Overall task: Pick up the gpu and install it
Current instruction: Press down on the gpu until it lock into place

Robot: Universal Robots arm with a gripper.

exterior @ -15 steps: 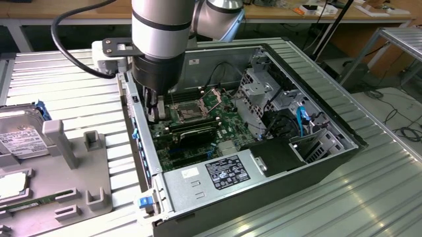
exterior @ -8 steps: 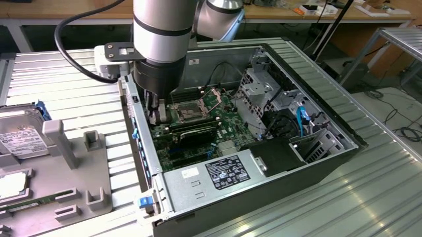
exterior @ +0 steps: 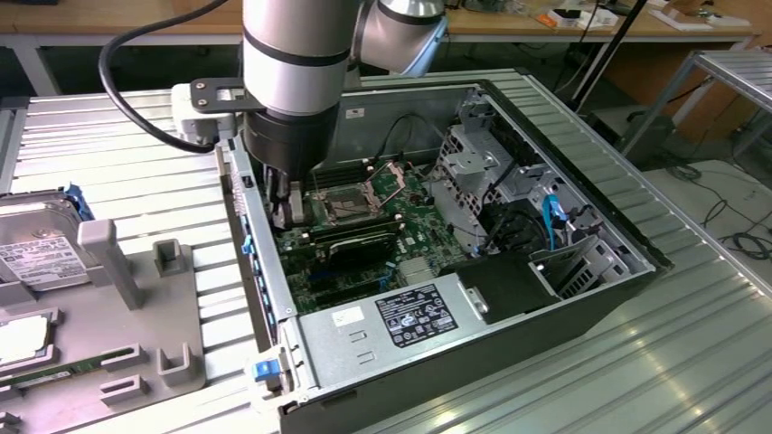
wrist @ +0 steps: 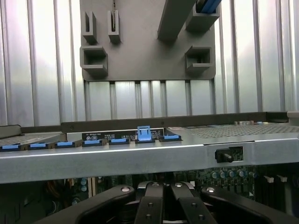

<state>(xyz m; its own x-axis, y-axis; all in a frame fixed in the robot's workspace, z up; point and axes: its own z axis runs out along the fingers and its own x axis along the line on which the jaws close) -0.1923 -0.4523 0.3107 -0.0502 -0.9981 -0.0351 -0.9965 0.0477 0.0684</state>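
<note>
The gpu (exterior: 357, 246) stands on edge on the green motherboard (exterior: 404, 194) inside the open computer case (exterior: 280, 298), its black face showing. My gripper (exterior: 285, 215) reaches down into the case beside the wall at the exterior view's left, over the card's end there. Its fingers (wrist: 152, 203) are shut together in the wrist view, above the board. The fingertips and any contact with the card are hidden.
A grey holder tray (exterior: 145, 307) lies at the exterior view's left of the case, with a silver hard drive (exterior: 42, 249) and a green RAM stick (exterior: 61, 371). The power supply (exterior: 417, 312) and drive cage (exterior: 476, 167) crowd the case. Blue clips (wrist: 144, 134) line the case wall.
</note>
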